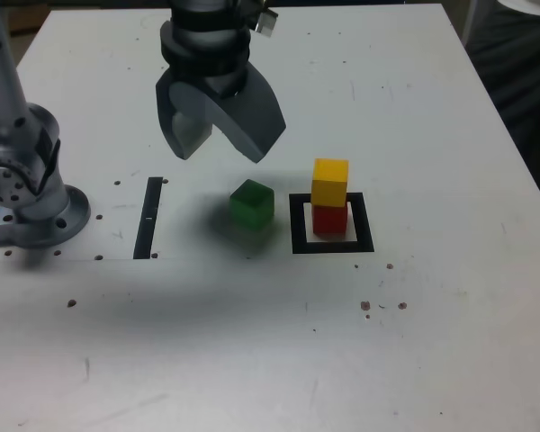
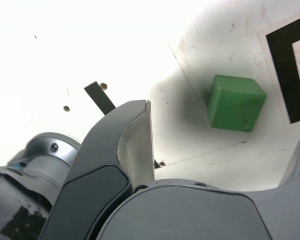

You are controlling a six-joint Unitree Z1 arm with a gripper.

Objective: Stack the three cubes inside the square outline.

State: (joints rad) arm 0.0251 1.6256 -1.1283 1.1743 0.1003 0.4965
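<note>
A yellow cube [image 1: 330, 181] sits on a red cube [image 1: 329, 219] inside the black square outline [image 1: 298, 225]. To the exterior view's left of the outline, a green cube [image 1: 252, 203] [image 2: 235, 102] rests alone on the white table. My gripper [image 1: 220, 146] hangs open above the table, up and to the exterior view's left of the green cube, holding nothing. In the wrist view one finger [image 2: 135, 135] shows near the camera, with the green cube lying free beyond it and a corner of the outline [image 2: 285, 65] at the edge.
A thin black strip [image 1: 149, 216] lies on the table at the exterior view's left. The arm's grey base [image 1: 25, 193] stands at the far left edge. Small screw holes dot the table [image 1: 252, 342].
</note>
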